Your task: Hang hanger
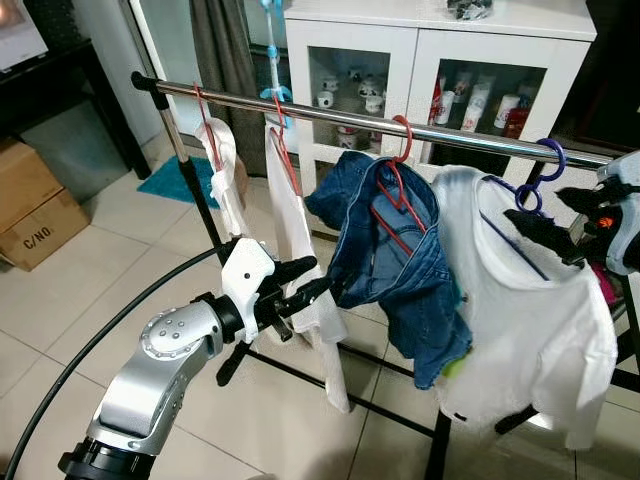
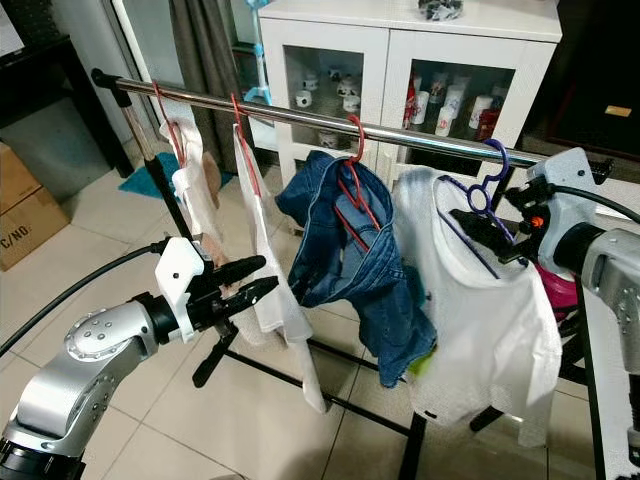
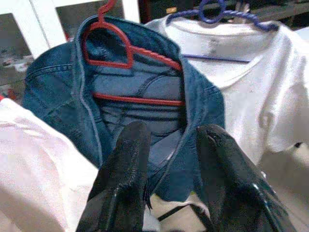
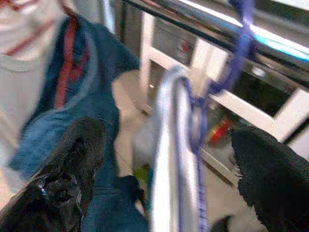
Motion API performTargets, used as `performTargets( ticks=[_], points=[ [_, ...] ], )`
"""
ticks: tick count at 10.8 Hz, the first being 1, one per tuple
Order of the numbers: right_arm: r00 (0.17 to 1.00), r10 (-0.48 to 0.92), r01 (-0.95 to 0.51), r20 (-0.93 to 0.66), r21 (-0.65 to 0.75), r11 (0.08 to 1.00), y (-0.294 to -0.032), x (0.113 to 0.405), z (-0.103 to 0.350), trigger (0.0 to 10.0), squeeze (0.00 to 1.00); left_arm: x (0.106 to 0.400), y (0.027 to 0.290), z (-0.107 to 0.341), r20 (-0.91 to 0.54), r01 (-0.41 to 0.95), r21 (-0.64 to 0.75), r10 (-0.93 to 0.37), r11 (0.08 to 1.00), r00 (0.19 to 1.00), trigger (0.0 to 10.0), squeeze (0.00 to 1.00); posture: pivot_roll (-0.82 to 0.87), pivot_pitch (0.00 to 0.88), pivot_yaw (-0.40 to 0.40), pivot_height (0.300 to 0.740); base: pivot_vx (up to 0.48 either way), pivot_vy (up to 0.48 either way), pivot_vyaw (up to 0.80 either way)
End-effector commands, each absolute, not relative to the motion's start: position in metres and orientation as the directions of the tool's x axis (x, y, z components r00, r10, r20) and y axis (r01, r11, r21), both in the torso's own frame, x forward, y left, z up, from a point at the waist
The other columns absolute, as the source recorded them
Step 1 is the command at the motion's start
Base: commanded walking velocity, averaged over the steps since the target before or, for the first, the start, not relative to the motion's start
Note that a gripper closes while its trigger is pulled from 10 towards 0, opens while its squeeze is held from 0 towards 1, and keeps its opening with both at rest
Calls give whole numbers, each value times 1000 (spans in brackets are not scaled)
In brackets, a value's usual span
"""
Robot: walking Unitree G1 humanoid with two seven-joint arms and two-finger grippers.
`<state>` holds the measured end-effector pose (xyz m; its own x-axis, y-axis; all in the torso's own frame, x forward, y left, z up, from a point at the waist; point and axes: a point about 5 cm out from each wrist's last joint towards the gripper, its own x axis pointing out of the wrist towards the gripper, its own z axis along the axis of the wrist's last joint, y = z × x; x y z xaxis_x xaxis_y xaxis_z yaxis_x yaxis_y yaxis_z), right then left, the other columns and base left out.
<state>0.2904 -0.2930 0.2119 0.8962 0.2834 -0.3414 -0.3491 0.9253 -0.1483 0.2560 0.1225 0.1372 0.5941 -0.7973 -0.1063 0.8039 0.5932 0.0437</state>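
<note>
- The purple hanger [image 2: 478, 205] has its hook over the chrome rail [image 2: 300, 117] near the rail's right end and carries a white T-shirt [image 2: 480, 330] that drapes down from it.
- The right gripper [image 2: 492, 233] is raised to the level of the hanger's neck, its black fingers [image 4: 72, 164] spread wide apart on either side of the hanger and shirt collar; they do not appear closed on anything.
- The right arm reaches in from the right edge, its forearm roughly level.
- The left gripper [image 2: 250, 278] points toward a denim garment [image 2: 350, 270] on a red hanger [image 3: 123, 53], its two fingers slightly parted and empty.
- The left arm rises from the lower left, bent at the elbow, the wrist held about level.
- Farther left on the rail hang two pale garments [image 2: 265, 250]; a white cabinet [image 2: 400, 60] stands behind.
</note>
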Motion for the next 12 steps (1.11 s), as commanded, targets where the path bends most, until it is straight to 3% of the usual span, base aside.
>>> performTargets(
  ticks=[1, 3, 4, 5, 12],
  points=[
    [898, 260, -337, -354, -175, 925, -291, 296, 208, 10000, 0, 255, 120, 147, -76, 826, 53, -823, 561, 563, 10000, 0, -72, 0, 80, 740, 0, 0, 0],
    [925, 218, -265, -310, -121, 957, -291, 307, 205, 10000, 0, 254, 117, 151, -51, 839, 47, -837, 543, 545, 10000, 0, -73, 0, 82, 740, 0, 0, 0],
    [936, 193, -230, -294, -96, 968, -290, 315, 201, 2235, 0, 254, 116, 153, -45, 844, 46, -843, 534, 536, 10000, 0, -73, 0, 83, 740, 0, 0, 0],
    [935, 196, -234, -297, -99, 967, -287, 319, 198, 0, 0, 253, 115, 153, -44, 847, 45, -846, 529, 531, 10000, 0, -72, 0, 81, 740, 0, 0, 0],
    [917, 246, -270, -314, -32, 962, -281, 331, 189, 0, 0, 252, 114, 152, -43, 849, 43, -848, 526, 528, 10000, 0, -71, 0, 73, 740, 0, 0, 0]
  ],
)
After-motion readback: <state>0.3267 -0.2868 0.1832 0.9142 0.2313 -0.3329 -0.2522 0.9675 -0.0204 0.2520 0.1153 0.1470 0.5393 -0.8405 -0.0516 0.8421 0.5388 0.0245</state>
